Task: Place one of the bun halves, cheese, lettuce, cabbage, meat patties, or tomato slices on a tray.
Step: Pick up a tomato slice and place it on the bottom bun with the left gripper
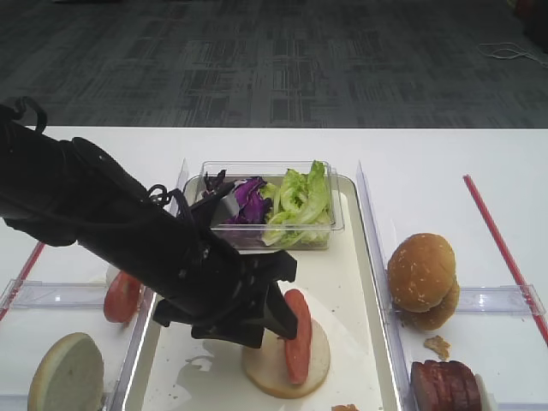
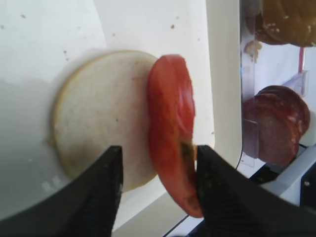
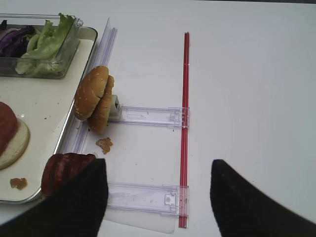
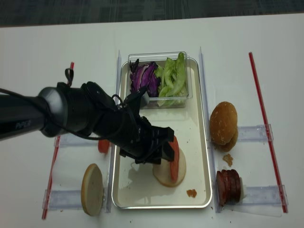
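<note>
Exterior high view: the left gripper point(image 1: 272, 315) hangs low over the tray point(image 1: 351, 282), with a tomato slice point(image 1: 296, 336) standing on edge across a cut bun half point(image 1: 278, 364) at about 6 o'clock on the tray; lettuce point(image 1: 300, 204) and cabbage point(image 1: 244, 199) sit in a clear box point(image 1: 338, 214) at 12 o'clock. Right wrist view: the right gripper point(image 3: 155, 197) is spread open over bare table, holding nothing, with domed buns point(image 3: 96, 98) at 10 o'clock and patties point(image 3: 64, 170) at 9 o'clock, both just off the tray. Left wrist view: the jaws stand parted; the right-hand finger point(image 2: 222, 197) touches the slice's rim, the other is clear of it, so it looks like a release under way. Realsense view: the slice rests on the bun inside the tray. Judged from this, the placing is almost done; only letting go fully and pulling away seems left.
</note>
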`<state>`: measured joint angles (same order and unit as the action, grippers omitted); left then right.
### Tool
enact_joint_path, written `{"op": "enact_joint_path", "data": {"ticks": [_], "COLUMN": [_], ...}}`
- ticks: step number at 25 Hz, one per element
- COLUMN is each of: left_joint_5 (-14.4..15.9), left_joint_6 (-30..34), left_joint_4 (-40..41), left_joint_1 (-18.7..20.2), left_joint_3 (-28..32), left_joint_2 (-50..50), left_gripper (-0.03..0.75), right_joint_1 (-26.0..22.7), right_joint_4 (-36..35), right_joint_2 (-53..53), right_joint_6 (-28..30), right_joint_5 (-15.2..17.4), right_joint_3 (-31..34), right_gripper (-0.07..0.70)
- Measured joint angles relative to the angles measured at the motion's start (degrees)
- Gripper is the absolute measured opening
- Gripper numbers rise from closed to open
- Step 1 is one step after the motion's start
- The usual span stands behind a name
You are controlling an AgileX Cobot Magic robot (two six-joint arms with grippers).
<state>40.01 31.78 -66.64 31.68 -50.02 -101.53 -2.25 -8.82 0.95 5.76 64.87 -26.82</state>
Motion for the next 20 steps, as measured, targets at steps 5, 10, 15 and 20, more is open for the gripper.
{"op": "enact_joint_path", "data": {"ticks": [5,10,15,20], "left_joint_5": [0.5,0.7,2.5,6.4], "left_joint_6": [-1.8,-2.5,-7.7,-13.8], "left_joint_4": [3.6,5.4,12.5,21.3], "left_joint_1": [-0.1,-0.1,-0.1,-0.1], "left_joint_3": [0.0,-0.3,-3.2,-6.8], "left_joint_2": [0.0,0.0,0.0,0.0], "left_gripper": [0.323,0.324,0.324,0.324], "right_joint_1": [0.0,0.0,0.0,0.0], "right_joint_4": [0.0,0.0,0.0,0.0], "right_joint_2": [0.0,0.0,0.0,0.0], "right_joint_6": [0.0,0.0,0.0,0.0], "right_joint_5": [0.0,0.0,0.0,0.0], "right_joint_3": [0.0,0.0,0.0,0.0], "right_gripper": [0.468,0.468,0.468,0.468]}}
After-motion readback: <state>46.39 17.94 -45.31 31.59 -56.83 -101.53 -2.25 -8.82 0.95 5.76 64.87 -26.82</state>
